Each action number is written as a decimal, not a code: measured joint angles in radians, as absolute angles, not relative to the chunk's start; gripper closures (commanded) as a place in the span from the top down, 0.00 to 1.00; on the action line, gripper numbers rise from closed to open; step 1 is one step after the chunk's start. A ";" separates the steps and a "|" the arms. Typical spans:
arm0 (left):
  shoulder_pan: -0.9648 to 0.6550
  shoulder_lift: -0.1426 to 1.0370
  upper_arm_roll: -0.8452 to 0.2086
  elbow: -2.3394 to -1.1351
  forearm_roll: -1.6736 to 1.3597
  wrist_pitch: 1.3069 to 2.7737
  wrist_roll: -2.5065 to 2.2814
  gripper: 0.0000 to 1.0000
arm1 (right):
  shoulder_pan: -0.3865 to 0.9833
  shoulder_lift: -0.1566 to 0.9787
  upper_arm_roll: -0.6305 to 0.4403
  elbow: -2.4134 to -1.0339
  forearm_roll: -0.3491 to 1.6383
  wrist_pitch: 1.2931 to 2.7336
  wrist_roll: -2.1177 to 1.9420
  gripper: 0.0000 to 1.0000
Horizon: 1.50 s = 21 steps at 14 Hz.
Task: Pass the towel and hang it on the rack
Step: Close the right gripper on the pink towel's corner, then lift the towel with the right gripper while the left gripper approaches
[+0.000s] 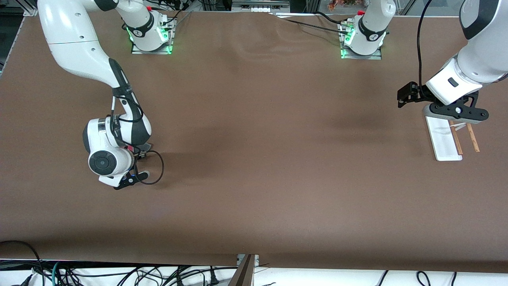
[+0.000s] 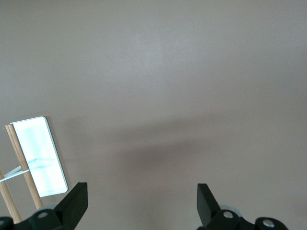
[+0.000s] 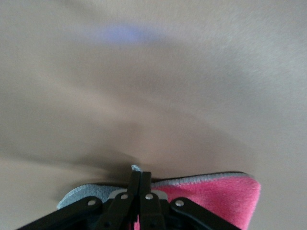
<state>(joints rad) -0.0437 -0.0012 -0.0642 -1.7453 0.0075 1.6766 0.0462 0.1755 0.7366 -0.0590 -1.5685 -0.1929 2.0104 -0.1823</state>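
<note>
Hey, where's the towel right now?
The towel is pinched in the right tool, low over the table at the right arm's end; the front view barely shows it under the wrist, away from the rack.

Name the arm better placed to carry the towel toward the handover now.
Right. Its gripper is shut on the towel at the right arm's end of the table. The left gripper waits open and empty over the rack.
</note>
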 measured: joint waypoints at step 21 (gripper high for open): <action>-0.052 0.068 -0.075 -1.745 0.007 1.670 0.061 1.00 | 0.425 0.535 0.079 -1.091 -0.121 1.761 0.285 0.00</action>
